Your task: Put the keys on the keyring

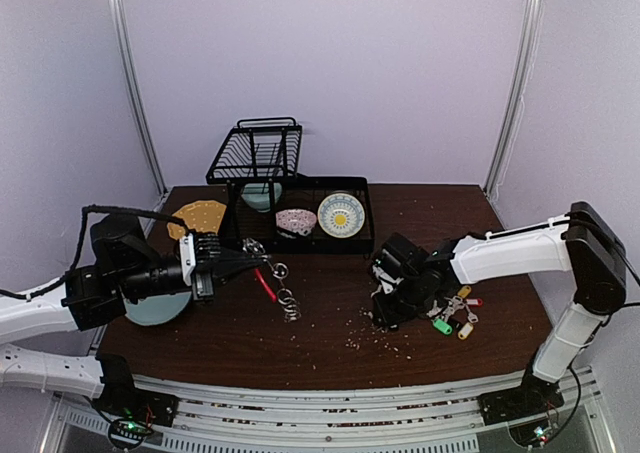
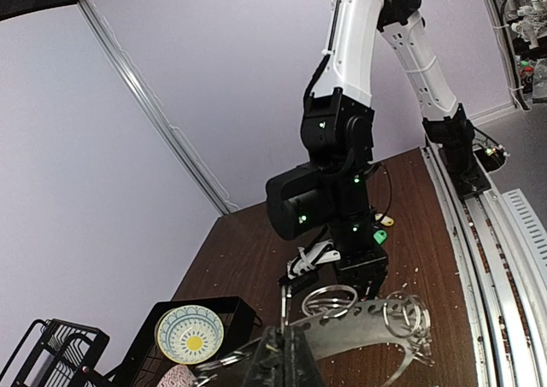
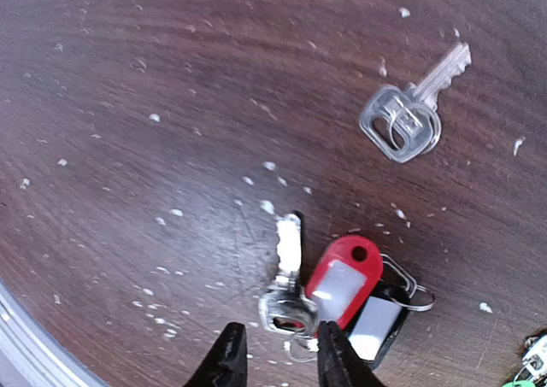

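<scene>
My left gripper [image 1: 232, 261] is shut on the keyring [image 1: 268, 279] and holds it above the table, its red arc and split rings hanging to the right. In the left wrist view the grey hoop [image 2: 376, 329] with split rings [image 2: 407, 315] runs out from my closed fingers [image 2: 287, 360]. My right gripper [image 1: 384, 311] is low over the table beside the keys [image 1: 455, 313]. In the right wrist view its open gripper [image 3: 275, 359] has one fingertip on each side just behind a silver key [image 3: 287, 272] that lies flat beside a red tag [image 3: 340, 281] and a black tag [image 3: 376, 323]. A clear-headed key [image 3: 408, 119] lies apart.
A black wire rack [image 1: 300, 198] at the back holds a patterned bowl [image 1: 341, 215] and a pink item [image 1: 296, 221]. A grey plate [image 1: 160, 308] and a tan mat [image 1: 200, 214] lie at the left. White crumbs [image 1: 370, 341] dot the wood. A green tag [image 3: 521, 380] shows at the right wrist view's edge.
</scene>
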Robot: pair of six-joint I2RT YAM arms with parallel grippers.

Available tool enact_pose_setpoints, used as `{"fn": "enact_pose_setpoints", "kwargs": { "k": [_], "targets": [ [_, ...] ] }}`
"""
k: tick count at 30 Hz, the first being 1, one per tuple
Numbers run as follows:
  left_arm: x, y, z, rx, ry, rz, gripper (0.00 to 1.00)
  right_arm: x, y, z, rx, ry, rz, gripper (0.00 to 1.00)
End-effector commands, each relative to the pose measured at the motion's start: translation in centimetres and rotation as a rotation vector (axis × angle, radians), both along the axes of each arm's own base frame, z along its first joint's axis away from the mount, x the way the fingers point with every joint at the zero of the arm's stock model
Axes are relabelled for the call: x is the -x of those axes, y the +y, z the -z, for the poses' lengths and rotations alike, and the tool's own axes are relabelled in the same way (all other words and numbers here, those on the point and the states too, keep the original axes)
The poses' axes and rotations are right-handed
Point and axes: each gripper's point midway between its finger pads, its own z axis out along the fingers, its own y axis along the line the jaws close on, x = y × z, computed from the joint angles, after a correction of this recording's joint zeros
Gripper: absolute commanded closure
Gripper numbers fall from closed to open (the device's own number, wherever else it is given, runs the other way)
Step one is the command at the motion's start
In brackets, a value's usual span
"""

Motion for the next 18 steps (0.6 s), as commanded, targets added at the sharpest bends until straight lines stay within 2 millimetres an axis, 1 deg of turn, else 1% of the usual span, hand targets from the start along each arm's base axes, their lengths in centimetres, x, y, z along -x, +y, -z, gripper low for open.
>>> {"fn": "enact_pose_setpoints", "kwargs": {
  "k": [1, 3, 5, 7, 10, 13, 15, 16, 17, 18],
  "targets": [
    [0.2, 0.3, -1.5, 0.054, -0.049, -0.005, 1.00, -0.5, 0.5, -2.3, -0.051, -0.061, -0.013, 0.66],
    [0.2, 0.3, -1.6, 0.056, -0.050, -0.005, 1.00, -0.5, -1.0, -2.1, 0.002, -0.074, 0.016, 0.65],
    [0.2, 0.4, -1.6, 0.056, -0.050, -0.006, 1.00, -0.4, -1.8, -1.9, 0.033, -0.079, 0.036, 0.68],
    [0.2, 0.3, -1.5, 0.055, -0.050, -0.004, 1.00, 0.1, -1.8, -1.7, 0.016, -0.064, 0.048, 0.71],
    [0.2, 0.3, -1.5, 0.055, -0.051, -0.004, 1.00, 1.1, -0.9, -1.6, -0.041, -0.057, 0.043, 0.71],
    [0.2, 0.4, -1.6, 0.055, -0.051, -0.006, 1.00, 1.4, -1.0, -1.7, -0.018, -0.094, 0.027, 0.71],
    [0.2, 0.3, -1.6, 0.055, -0.052, -0.006, 1.00, 0.6, -1.9, -2.1, 0.027, -0.141, 0.060, 0.75],
    [0.2, 0.3, -1.6, 0.056, -0.052, -0.006, 1.00, -0.1, -2.3, -2.8, 0.033, -0.175, 0.077, 0.76],
    [0.2, 0.3, -1.5, 0.054, -0.051, -0.004, 1.00, -0.7, -2.5, -3.4, 0.021, -0.200, 0.082, 0.76],
    [0.2, 0.3, -1.6, 0.055, -0.051, -0.003, 1.00, -0.9, -2.4, -3.7, -0.013, -0.206, 0.065, 0.74]
  ]
}}
